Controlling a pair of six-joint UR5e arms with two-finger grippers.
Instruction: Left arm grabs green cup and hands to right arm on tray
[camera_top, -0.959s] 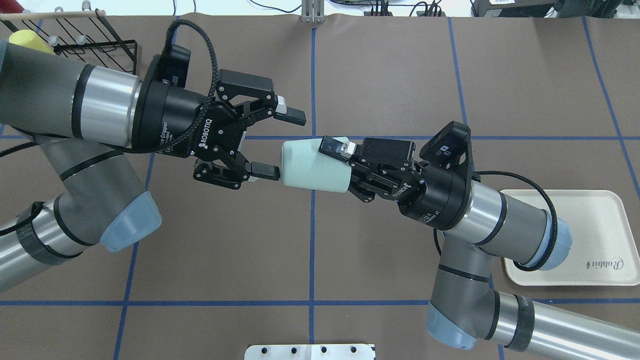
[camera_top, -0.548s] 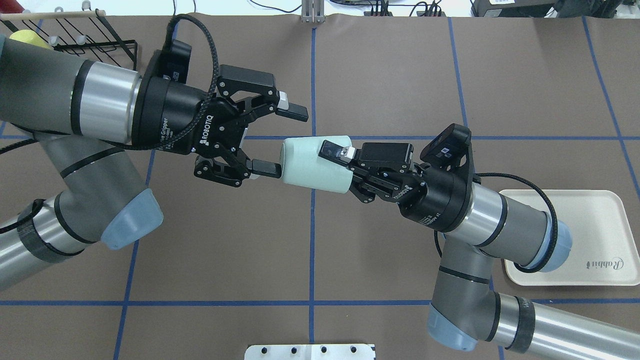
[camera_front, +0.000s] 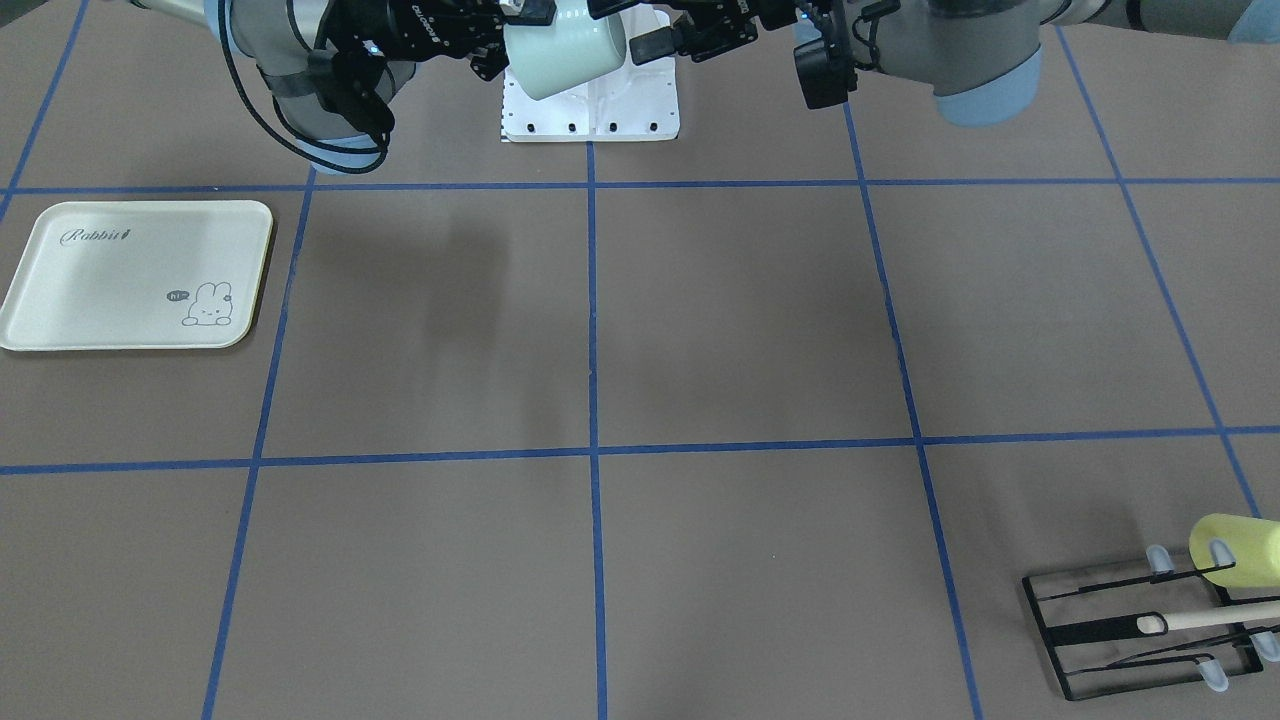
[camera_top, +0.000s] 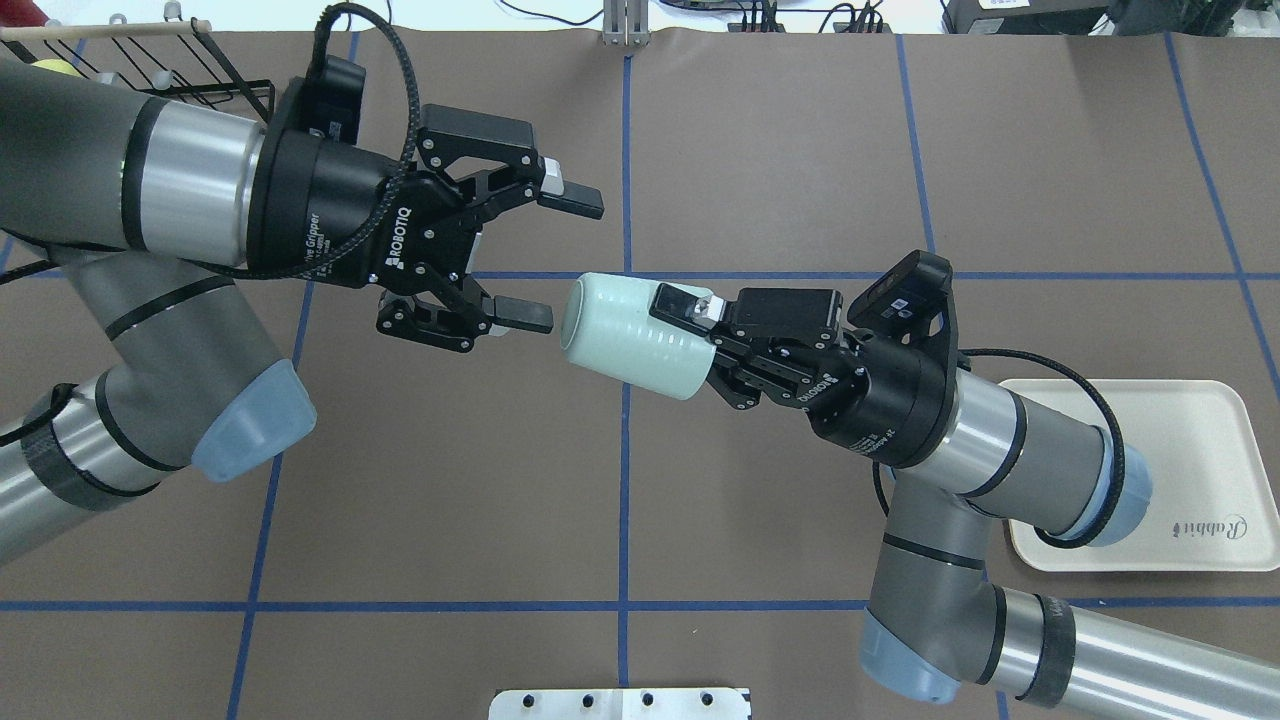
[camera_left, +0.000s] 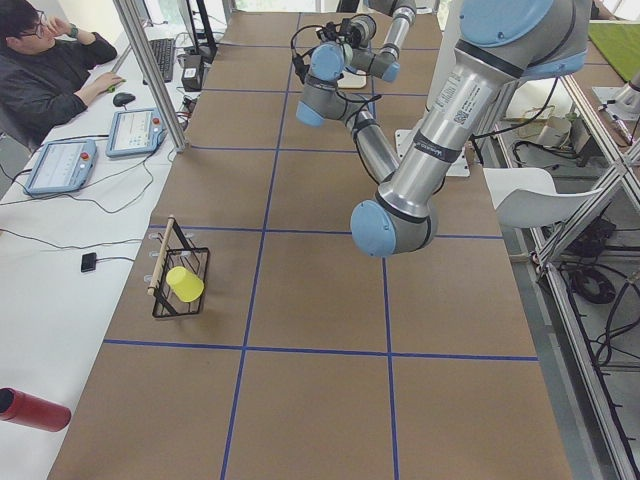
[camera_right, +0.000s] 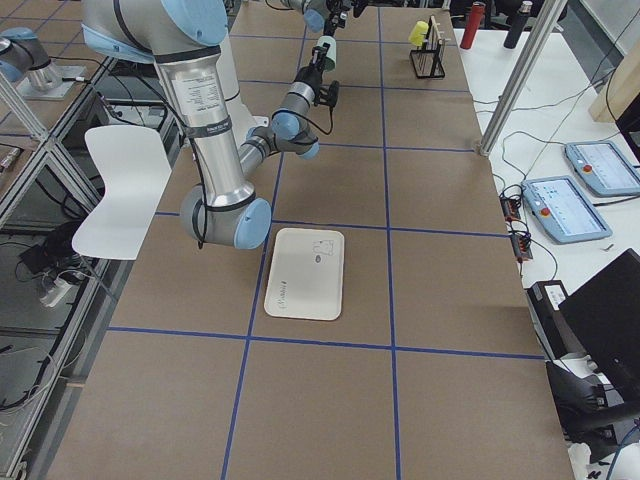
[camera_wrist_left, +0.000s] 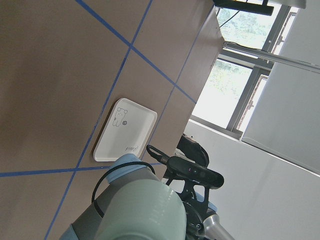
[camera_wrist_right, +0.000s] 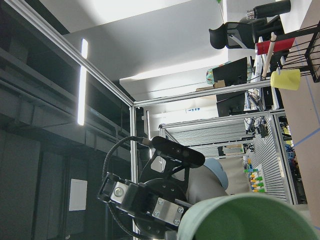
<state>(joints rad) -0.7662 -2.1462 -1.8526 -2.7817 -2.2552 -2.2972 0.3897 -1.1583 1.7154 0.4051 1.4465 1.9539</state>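
The green cup (camera_top: 625, 335) lies on its side in the air above the table's middle, base toward the left arm. My right gripper (camera_top: 685, 345) is shut on the cup's rim end; one finger (camera_top: 672, 302) lies on top, the other is hidden inside the cup. My left gripper (camera_top: 548, 262) is open and empty, just left of the cup's base with a small gap. The cup also shows in the front-facing view (camera_front: 562, 50) and the left wrist view (camera_wrist_left: 145, 212). The tray (camera_top: 1200, 440) lies at the right, partly under the right arm, with nothing on it (camera_front: 90, 290).
A black wire rack (camera_front: 1140, 625) with a yellow cup (camera_front: 1235, 550) stands at the far left corner on the left arm's side (camera_top: 190, 70). A white mounting plate (camera_top: 620, 703) sits at the near table edge. An operator (camera_left: 50, 70) sits beyond the table's far side.
My open left gripper has drawn back left and away from the cup's base; its lower finger no longer touches it. The right gripper keeps hold and the cup has tilted slightly.
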